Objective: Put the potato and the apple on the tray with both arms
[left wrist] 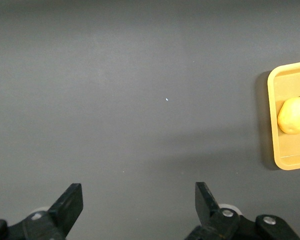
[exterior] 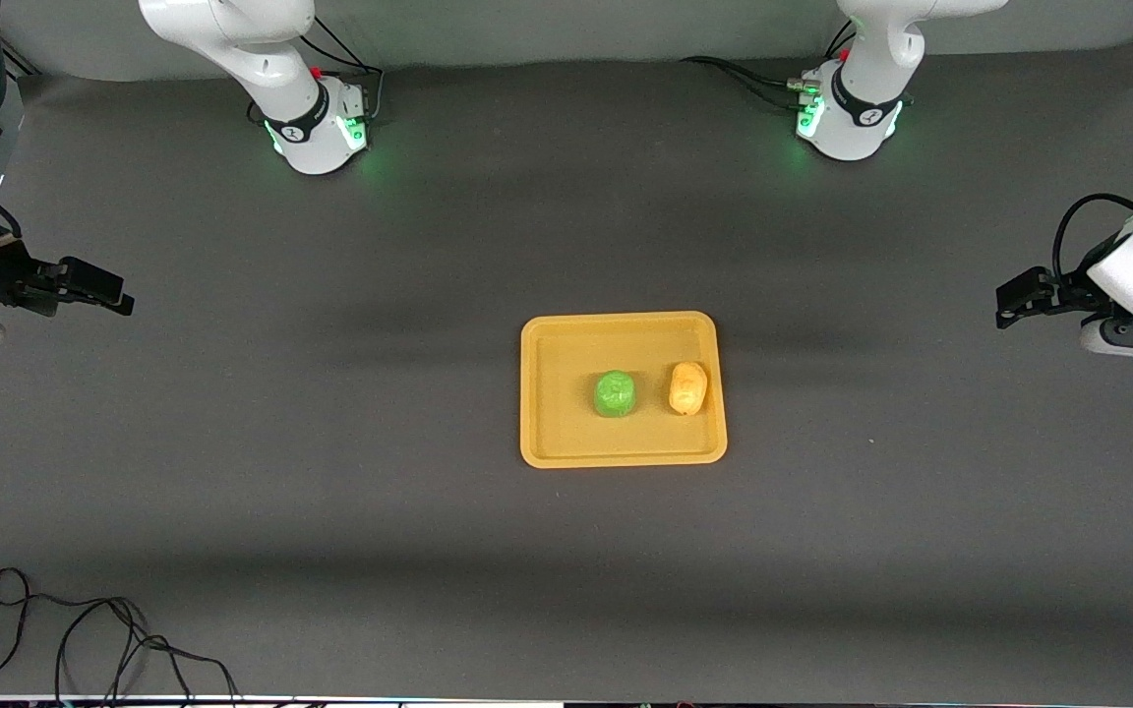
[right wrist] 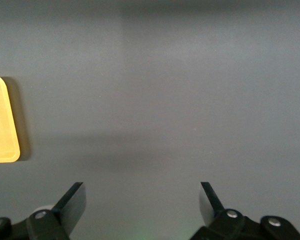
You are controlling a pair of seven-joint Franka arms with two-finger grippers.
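The tray (exterior: pixel 624 389) lies flat at the middle of the table (exterior: pixel 330 472), with its long sides running between the two arms' ends of the table. The apple (exterior: pixel 615 393) rests on the tray floor near the tray's centre. The potato (exterior: pixel 687 387) rests on the same floor beside the apple, toward the left arm's end of the table, close to the tray's rim on that end. The two items lie near each other without touching. The left gripper (exterior: pixel 1009 300) hangs over bare table surface at the left arm's end, well apart from the tray; its fingers (left wrist: pixel 70 202) are spread wide and grasp nothing. In the left wrist view, the tray's end with the potato (left wrist: pixel 293 115) shows at the edge of the picture. The right gripper (exterior: pixel 114 292) hangs over bare table surface at the right arm's end, likewise well apart from the tray; its fingers (right wrist: pixel 72 200) are spread wide and grasp nothing. In the right wrist view, one end of the tray (right wrist: pixel 2 125) shows at the edge. A loose black cable (exterior: pixel 85 639) lies on the table near the front camera, toward the right arm's end.
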